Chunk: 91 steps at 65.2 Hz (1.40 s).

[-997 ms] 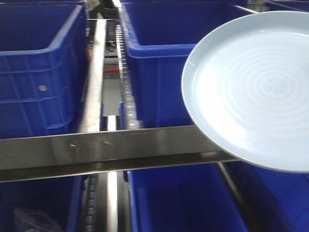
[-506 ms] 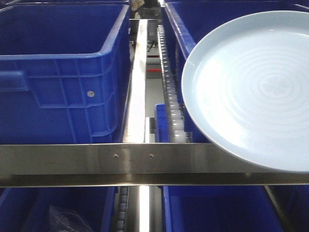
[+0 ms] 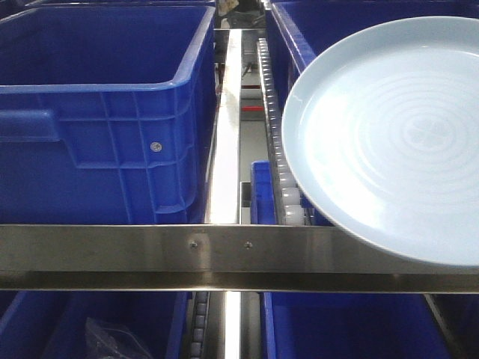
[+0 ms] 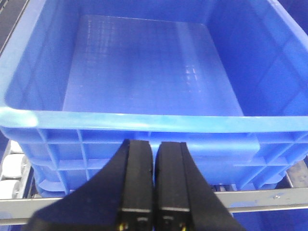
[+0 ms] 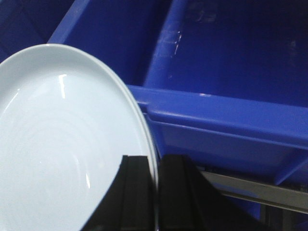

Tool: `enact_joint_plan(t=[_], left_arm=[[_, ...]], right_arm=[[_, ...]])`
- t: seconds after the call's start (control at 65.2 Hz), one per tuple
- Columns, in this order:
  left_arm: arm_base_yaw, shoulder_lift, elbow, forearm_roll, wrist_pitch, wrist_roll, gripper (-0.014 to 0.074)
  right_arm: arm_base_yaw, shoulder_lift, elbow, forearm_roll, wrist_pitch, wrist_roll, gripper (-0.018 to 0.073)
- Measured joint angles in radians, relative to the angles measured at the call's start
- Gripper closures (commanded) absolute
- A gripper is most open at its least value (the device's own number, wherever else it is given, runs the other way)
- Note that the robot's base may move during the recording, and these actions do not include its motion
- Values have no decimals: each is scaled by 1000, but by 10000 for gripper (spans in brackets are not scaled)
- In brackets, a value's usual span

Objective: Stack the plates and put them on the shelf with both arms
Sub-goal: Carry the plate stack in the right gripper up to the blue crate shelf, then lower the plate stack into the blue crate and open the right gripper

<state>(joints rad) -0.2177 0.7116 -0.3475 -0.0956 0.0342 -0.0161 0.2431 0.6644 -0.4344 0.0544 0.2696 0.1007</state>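
- Now I hold one plate (image 5: 62, 144) by its rim, my right claw (image 5: 155, 192) pinched shut on the edge, one finger over the inner face and one behind.
- So the plate stands out to the left of that claw, tilted, face toward the front camera, where it fills the right side, plate (image 3: 389, 138), in front of the steel rail (image 3: 150, 250).
- I judge the edge grip keeps the flat centre free, so the plate can be set down on another.
- My left claw (image 4: 154, 183) is closed on nothing, fingers touching, hovering just before an empty blue bin (image 4: 144, 72).
- I see no second plate; more blue bins (image 3: 97, 112) sit on the shelf around.
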Motion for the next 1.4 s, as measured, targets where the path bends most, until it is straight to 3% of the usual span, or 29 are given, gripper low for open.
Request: enact_joint_plan(t=[1.135, 1.395], left_arm=[[0, 0, 0, 0, 0, 0, 512], [0, 0, 0, 0, 0, 0, 512]], right_arm=[[0, 0, 0, 0, -15, 0, 510], [0, 39, -28, 0, -148, 0, 510]])
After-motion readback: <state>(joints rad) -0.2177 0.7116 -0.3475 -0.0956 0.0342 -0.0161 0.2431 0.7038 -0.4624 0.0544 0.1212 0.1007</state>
